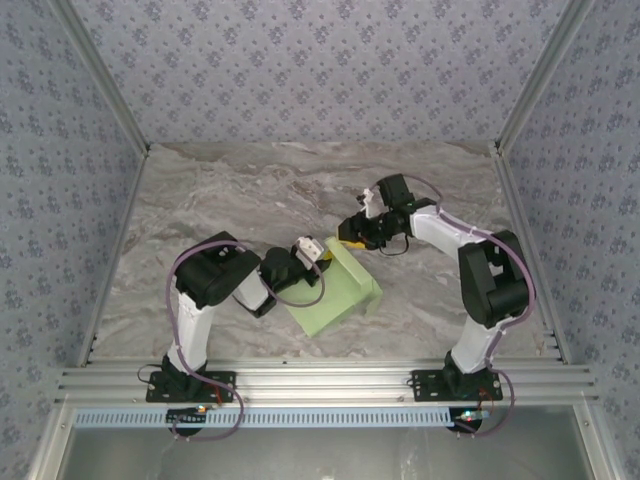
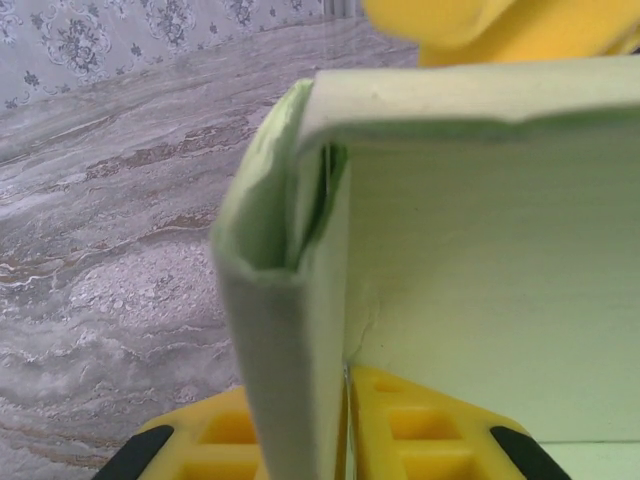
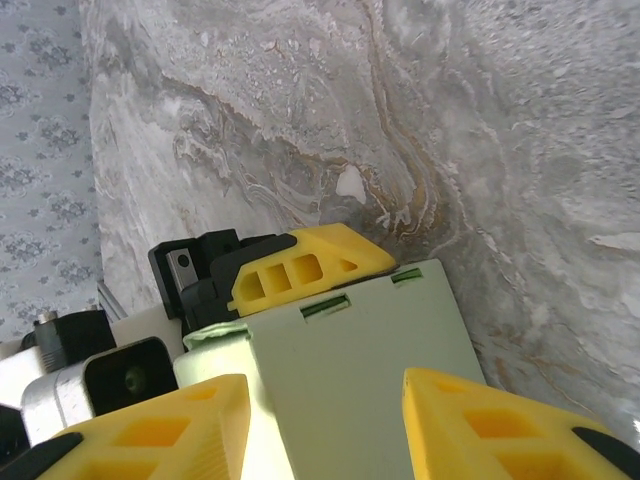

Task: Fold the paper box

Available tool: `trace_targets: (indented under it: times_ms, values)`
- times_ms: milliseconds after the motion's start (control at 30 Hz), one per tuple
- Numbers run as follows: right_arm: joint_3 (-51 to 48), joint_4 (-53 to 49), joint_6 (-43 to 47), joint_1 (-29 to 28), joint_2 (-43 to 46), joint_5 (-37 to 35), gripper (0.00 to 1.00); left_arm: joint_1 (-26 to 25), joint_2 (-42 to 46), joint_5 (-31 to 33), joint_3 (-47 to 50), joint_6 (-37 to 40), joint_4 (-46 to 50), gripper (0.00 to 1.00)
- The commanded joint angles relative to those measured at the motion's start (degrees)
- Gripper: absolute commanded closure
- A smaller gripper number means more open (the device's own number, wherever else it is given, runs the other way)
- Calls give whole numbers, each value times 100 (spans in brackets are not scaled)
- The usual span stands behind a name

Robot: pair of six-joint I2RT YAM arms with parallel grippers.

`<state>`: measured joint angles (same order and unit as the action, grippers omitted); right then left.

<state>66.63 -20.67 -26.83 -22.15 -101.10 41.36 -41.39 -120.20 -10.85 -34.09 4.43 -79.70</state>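
The paper box [image 1: 335, 295] lies mid-worktop [image 1: 230, 190], between the two arms. It is only part-made: a flat green base with one long wall stood up along its far right edge. The left pincer [image 1: 320, 254] is down at that wall's far corner, drawn narrow and nipping the doubled-over card. In its wrist view the folded edge runs straight down between its yellow fingers. That reads as an anchor, pinning the corner so the wall cannot spring flat.

The right pincer [image 1: 350, 240] comes in from the other side, its fingers half apart over the wall's slotted panel, one of them riding above the top rim. Whether its pads actually bear on the card cannot be made out. The likely purpose is to press the fold home while the left one braces.
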Motion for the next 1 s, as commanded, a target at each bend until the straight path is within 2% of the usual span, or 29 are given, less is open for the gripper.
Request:
trace_targets:
  times_ms: [0,100,267,433,533,767,967]
  values:
    - [119,-235,-104,-219,-253,-84,57,-28,-58,121,-68,-38,-98,81]
    - [339,-405,-29,-328,-340,-438,61,-27,-54,134,-54,-12,-98,80]
    - [368,-689,122,-460,-289,-1160,61,-19,159,292,155,63,-99,75]
    - [232,-636,110,-510,-225,-1402,63,3,558,441,453,177,-100,67]
    - [219,-628,103,-549,-213,-1453,63,56,761,442,518,126,-94,65]
    - [-95,-446,-74,-658,-93,-1526,64,104,519,374,232,-249,-97,68]
    - [-594,-66,-526,-767,236,-1617,66,-223,261,1131,166,89,-99,72]
